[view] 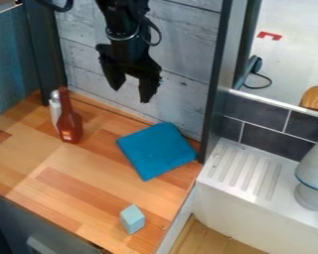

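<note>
Hand [130, 95]: empty, fingers spread, above bench [89, 198] | 5 o'clock from it: blue folded cloth [156, 150], flat on bench | 8 o'clock: red-brown sauce bottle [69, 124], upright, white-and-grey bottle [55, 110] just beside | 6 o'clock, beyond cloth, near front edge: pale-blue block [131, 219]

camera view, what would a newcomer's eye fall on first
The bright blue square cloth on the right side of the light wooden counter likely catches the eye first. Next come the black two-finger gripper, open above the counter, and the reddish-brown bottle at the back left.
</note>
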Controlling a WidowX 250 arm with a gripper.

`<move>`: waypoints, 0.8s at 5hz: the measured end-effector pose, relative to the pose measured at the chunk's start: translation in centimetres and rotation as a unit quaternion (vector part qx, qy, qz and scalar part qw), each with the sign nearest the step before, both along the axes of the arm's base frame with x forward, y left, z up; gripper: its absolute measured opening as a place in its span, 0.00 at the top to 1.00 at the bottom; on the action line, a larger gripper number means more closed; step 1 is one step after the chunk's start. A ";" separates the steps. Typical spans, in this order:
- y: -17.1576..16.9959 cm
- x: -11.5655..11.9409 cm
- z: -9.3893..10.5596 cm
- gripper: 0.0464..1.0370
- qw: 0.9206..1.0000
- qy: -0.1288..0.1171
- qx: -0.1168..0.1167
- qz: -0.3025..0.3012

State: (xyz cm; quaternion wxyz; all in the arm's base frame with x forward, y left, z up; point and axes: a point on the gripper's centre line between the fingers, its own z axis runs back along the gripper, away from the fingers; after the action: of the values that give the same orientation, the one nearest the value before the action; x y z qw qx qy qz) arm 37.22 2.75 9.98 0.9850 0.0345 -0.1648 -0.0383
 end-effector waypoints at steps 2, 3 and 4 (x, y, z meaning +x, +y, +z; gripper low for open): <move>-1.2 -0.8 -2.7 0.04 0.997 0.006 -0.046 -0.057; -0.9 -0.1 -5.8 0.04 0.997 0.005 -0.054 -0.051; -0.8 0.4 -6.8 0.04 0.998 -0.013 -0.048 -0.045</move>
State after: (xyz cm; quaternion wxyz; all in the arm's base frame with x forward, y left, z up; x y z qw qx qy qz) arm 37.63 1.97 3.14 0.9805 -0.0196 -0.1807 -0.0744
